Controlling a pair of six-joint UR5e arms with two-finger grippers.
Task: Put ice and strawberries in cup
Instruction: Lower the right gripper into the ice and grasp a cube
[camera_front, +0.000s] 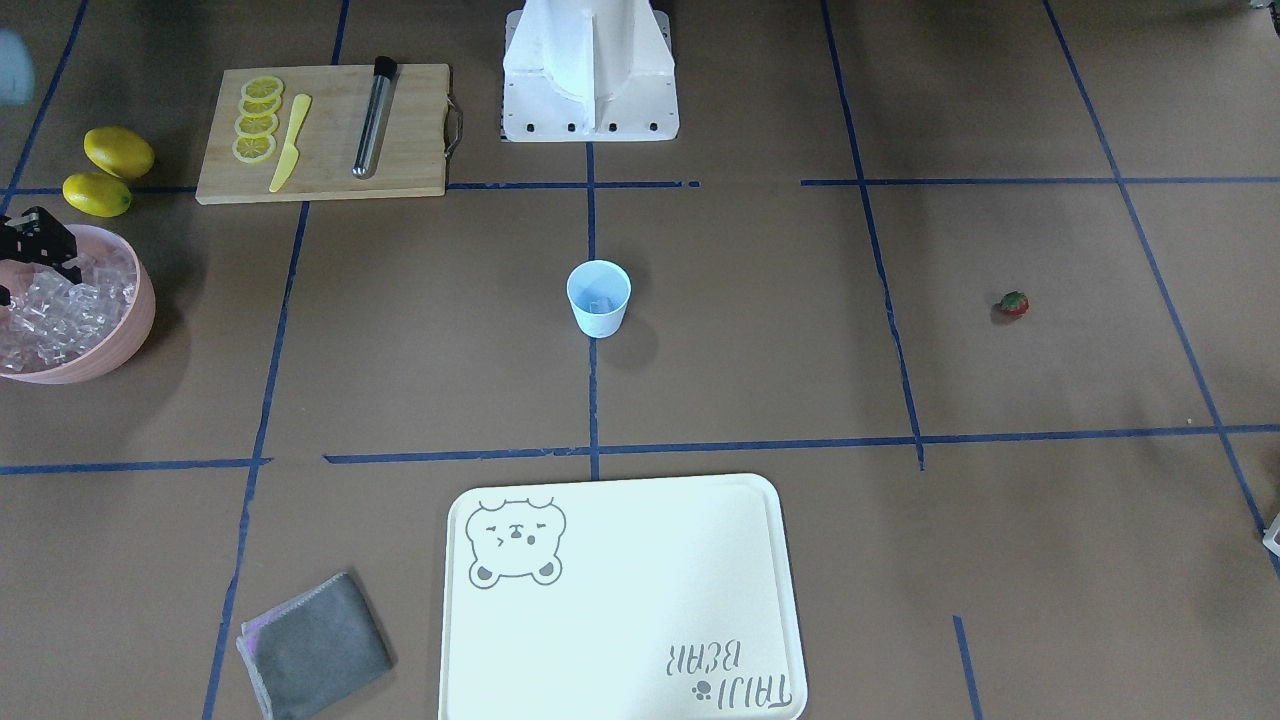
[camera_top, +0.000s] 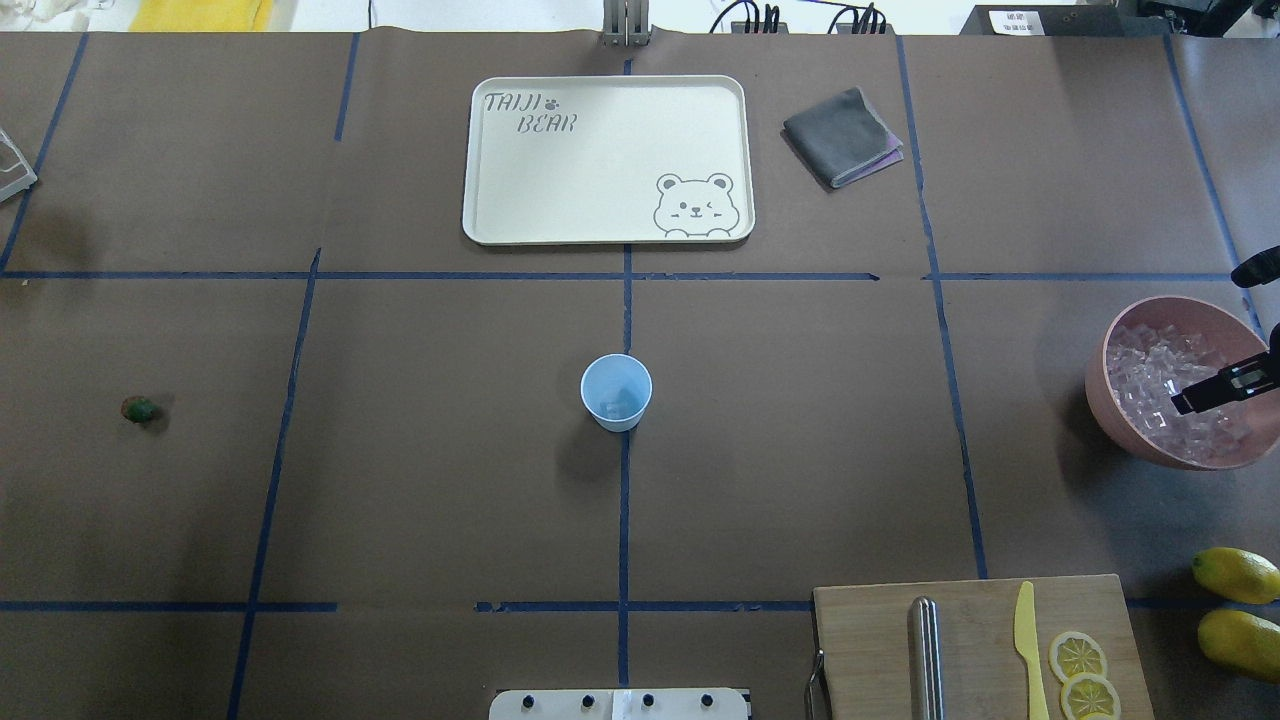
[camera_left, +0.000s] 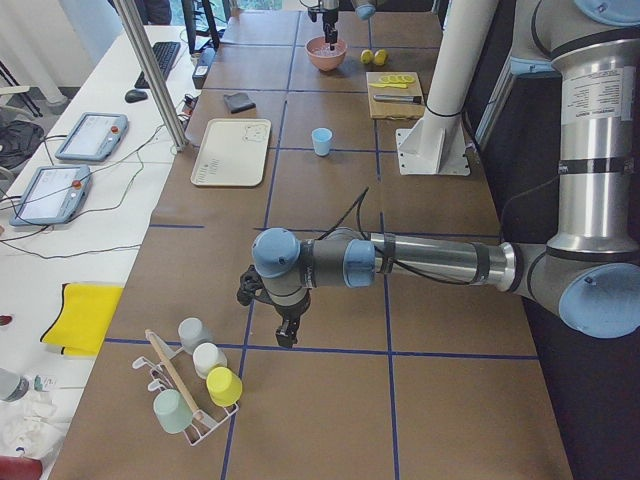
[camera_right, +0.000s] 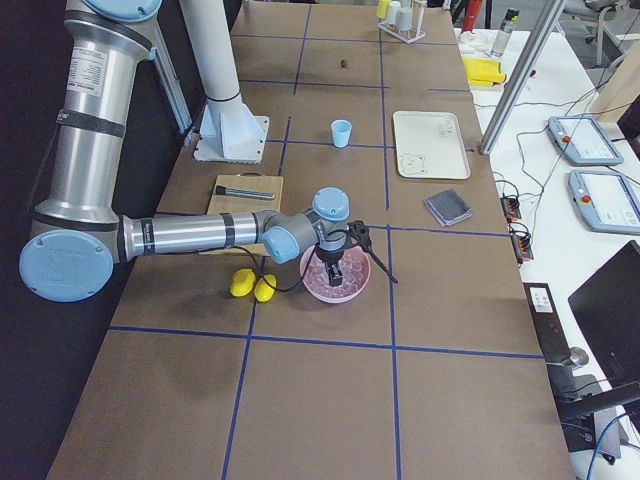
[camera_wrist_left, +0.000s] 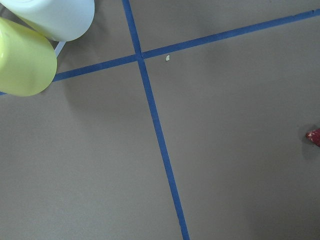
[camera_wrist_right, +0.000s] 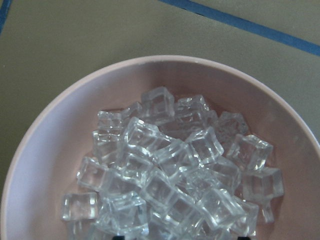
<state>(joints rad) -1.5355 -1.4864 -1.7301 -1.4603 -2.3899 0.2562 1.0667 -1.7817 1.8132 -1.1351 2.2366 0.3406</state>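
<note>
Pink bowl (camera_front: 120, 345) of ice (camera_wrist_right: 170, 155) — right gripper (camera_top: 1190, 400) hangs over it, jaws apart — blue cup (camera_front: 598, 318) well away.

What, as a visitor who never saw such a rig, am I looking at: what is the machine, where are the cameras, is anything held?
The machine is two robot arms at a brown table, each ending in a two-finger gripper. Two pictures look down on the table from opposite sides, two look along it from its ends, two come from wrist cameras. In the middle stands a small pale-blue plastic cup. The right gripper hangs open over a pink bowl of clear ice cubes, holding nothing visible. The left gripper hovers beside a rack of cups at the other end; open or shut, I cannot tell. A small red strawberry lies alone. Also there: a wooden cutting board with lemon slices, a cream bear tray, a grey cloth.
</note>
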